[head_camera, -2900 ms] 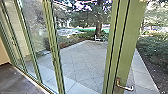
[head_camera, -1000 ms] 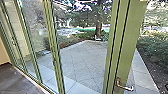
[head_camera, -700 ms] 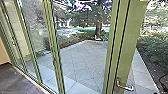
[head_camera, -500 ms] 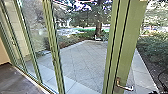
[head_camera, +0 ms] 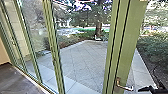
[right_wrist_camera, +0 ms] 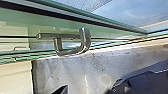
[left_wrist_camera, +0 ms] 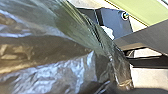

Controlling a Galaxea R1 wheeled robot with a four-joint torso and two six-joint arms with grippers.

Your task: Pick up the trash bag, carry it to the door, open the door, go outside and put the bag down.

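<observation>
Dark and angular, my right gripper point(head_camera: 147, 89) reaches in at the lower right of the head view, just right of the metal lever handle point(head_camera: 125, 87) on the green-framed door point(head_camera: 127, 42). A gap separates gripper and handle. In the right wrist view the bent handle point(right_wrist_camera: 86, 42) shows large against the door frame, with dark parts of the right gripper point(right_wrist_camera: 90, 88) along the bottom. The shiny black trash bag point(left_wrist_camera: 50, 55) spreads across the left wrist view; its gathered neck runs to my left gripper point(left_wrist_camera: 126, 88), which is shut on it.
Green-framed glass panels point(head_camera: 53, 50) stand left of the door, above a dark indoor floor point(head_camera: 17, 80). Beyond the glass lie a paved yard point(head_camera: 82, 62), a tree point(head_camera: 99, 28) and bushes point(head_camera: 155, 47).
My right gripper has come in from the lower right edge of the head view and moved left toward the door handle. The head camera has stayed practically still.
</observation>
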